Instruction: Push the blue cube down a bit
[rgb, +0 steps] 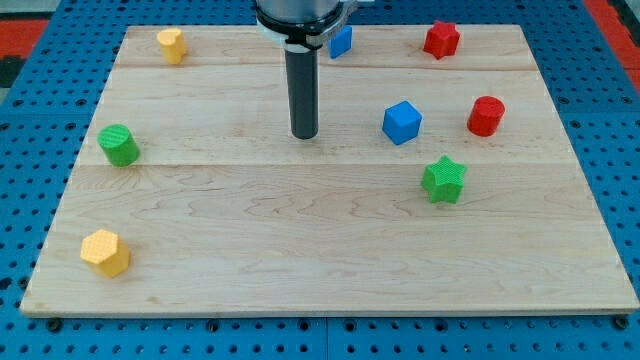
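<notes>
A blue cube (402, 122) sits on the wooden board (300, 260) right of centre, in the upper half. My tip (304, 135) rests on the board to the cube's left, about a hundred pixels away and slightly lower in the view, not touching it. A second blue block (342, 41) lies near the view's top, partly hidden behind the arm's mount; its shape is unclear.
A red cylinder (486, 116) stands right of the blue cube and a green star (443, 180) just below and right of it. A red star (441, 39) is at top right, a yellow block (171, 45) top left, a green cylinder (119, 145) left, a yellow hexagonal block (105, 252) bottom left.
</notes>
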